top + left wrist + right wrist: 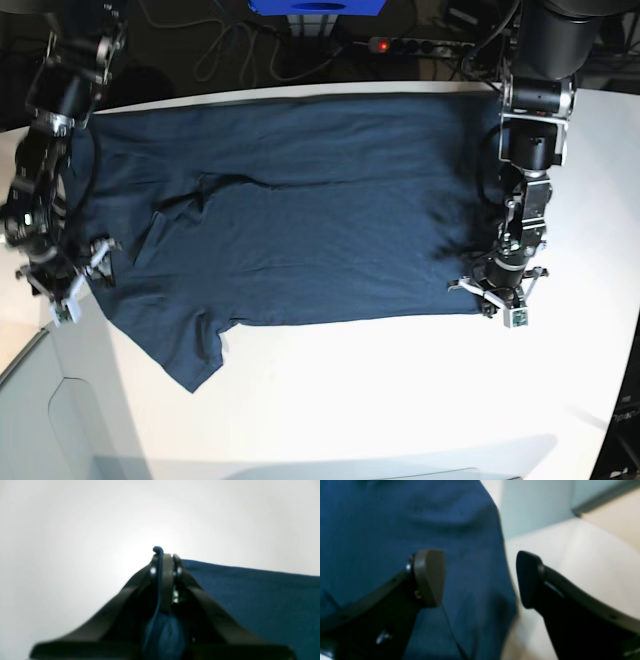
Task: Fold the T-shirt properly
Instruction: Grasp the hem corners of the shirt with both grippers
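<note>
Left gripper [163, 555] jaws pinch the T-shirt [300, 210] hem; right gripper [480, 577] jaws gape, ungripped (next, probably: clamp that edge).

White bench [400, 400], behind it tangled cables [225, 45], a red-lit power strip [410, 45], a blue box [318, 6].

Both arms black; left tool [163, 555] shows silver screws; right tool [480, 578] has dull grey-brown pads.
</note>
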